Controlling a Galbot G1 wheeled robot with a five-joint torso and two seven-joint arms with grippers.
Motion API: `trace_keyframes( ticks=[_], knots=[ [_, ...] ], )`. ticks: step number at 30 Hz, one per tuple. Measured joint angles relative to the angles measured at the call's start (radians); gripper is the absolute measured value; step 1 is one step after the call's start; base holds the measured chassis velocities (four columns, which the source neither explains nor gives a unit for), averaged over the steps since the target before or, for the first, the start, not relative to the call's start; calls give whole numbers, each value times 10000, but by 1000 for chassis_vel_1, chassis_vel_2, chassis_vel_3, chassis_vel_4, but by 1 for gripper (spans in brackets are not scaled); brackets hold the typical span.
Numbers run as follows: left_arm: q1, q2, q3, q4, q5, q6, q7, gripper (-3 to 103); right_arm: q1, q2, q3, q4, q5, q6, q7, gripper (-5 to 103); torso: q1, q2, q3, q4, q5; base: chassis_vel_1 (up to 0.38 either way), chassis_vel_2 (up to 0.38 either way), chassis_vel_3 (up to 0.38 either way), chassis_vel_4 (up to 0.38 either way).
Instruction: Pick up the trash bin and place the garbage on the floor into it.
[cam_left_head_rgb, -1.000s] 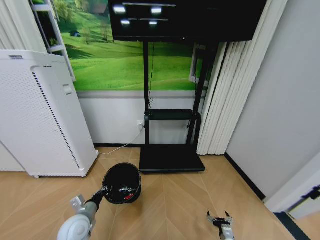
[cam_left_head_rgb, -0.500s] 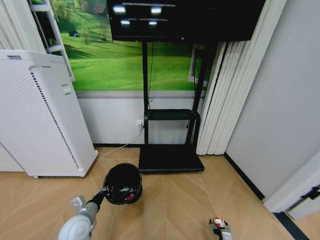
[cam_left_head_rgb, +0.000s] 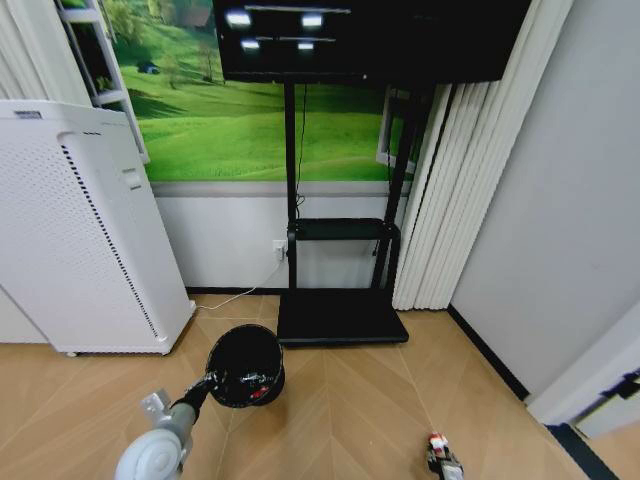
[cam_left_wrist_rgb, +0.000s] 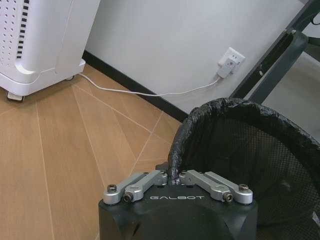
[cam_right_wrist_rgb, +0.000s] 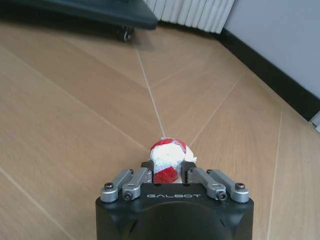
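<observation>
The trash bin (cam_left_head_rgb: 245, 366), a small black mesh basket with a black liner, hangs just above the wood floor in front of the TV stand. My left gripper (cam_left_head_rgb: 209, 381) is shut on its near rim (cam_left_wrist_rgb: 173, 172). Something red (cam_left_head_rgb: 258, 393) lies inside the bin. At the lower right my right gripper (cam_left_head_rgb: 441, 458) is low over the floor, shut on a piece of garbage, the white-and-red crumpled scrap (cam_left_head_rgb: 437, 441). In the right wrist view the scrap (cam_right_wrist_rgb: 167, 156) sits squeezed between the fingertips of that gripper (cam_right_wrist_rgb: 167, 169).
A tall white air purifier (cam_left_head_rgb: 80, 230) stands at the left against the wall. The black TV stand base (cam_left_head_rgb: 340, 318) lies behind the bin, with a white cable (cam_left_wrist_rgb: 135, 92) running to a wall outlet (cam_left_wrist_rgb: 230, 62). Curtains (cam_left_head_rgb: 440, 200) and a grey wall close the right side.
The right gripper, open a second ago, has shut on the white-and-red scrap and sits a little lower in view. The left gripper and bin have stayed put.
</observation>
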Motion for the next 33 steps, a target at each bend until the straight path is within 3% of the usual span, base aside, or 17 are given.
trace_keyframes(
  ticks=[3,8,11,14,16,18,20,21,22,24,27,29,33],
  knots=[
    [3,0,29,15,20,0,0,3,-269,-49,154,713,104,72,-120,24,1,0,0,0,0,0,0,0,0],
    [-60,82,327,219,252,-15,12,3,-1342,-259,420,3597,1266,428,-384,24,0,0,-1,-2,2,0,0,0,0],
    [-368,266,777,501,317,-22,15,3,-1965,-698,385,5915,1862,528,-1204,24,0,0,-1,0,-5,0,0,0,0],
    [-536,360,948,633,342,-17,37,3,-2070,-853,290,6500,1957,563,-1458,24,0,1,-1,1,-4,0,0,0,0],
    [-945,730,1307,901,223,391,446,3,-2204,-1169,-158,7837,2125,747,-2243,24,0,0,0,0,-1,0,0,0,0],
    [-995,799,1355,929,190,478,537,3,-2198,-1200,-253,8005,2124,805,-2392,24,0,0,0,0,-1,0,0,0,0],
    [-1285,1314,1642,1102,90,1001,1323,3,-2198,-1406,-684,8574,2116,1020,-3240,24,0,0,0,0,-3,0,0,0,0],
    [-1389,1656,1738,1184,110,1257,2008,3,-2212,-1661,-1010,8833,2114,1178,-3927,24,0,0,0,-3,-1,0,0,0,0],
    [-1389,1656,1738,1184,110,1257,2008,3,-2212,-1661,-1010,8833,2114,1178,-3927,24,0,0,0,-3,-1,0,0,0,0],
    [-1407,2042,1761,1271,223,1479,3057,3,-2123,-2177,-1555,8965,2074,1534,-5032,24,0,0,0,1,-2,0,0,0,0],
    [-1468,2132,1807,1334,266,1514,3364,3,-2085,-2299,-1687,8962,2000,1670,-5355,24,0,0,0,6,0,0,0,0,0],
    [-1901,2239,2183,1552,324,1555,3903,3,-2049,-2460,-1886,8813,1774,1964,-6074,24,0,0,0,4,-1,0,0,0,0],
    [-2416,2240,2698,1726,356,1781,4153,3,-1961,-2465,-1989,8595,1574,2192,-6583,24,0,0,0,-4,0,0,0,0,0]
  ],
)
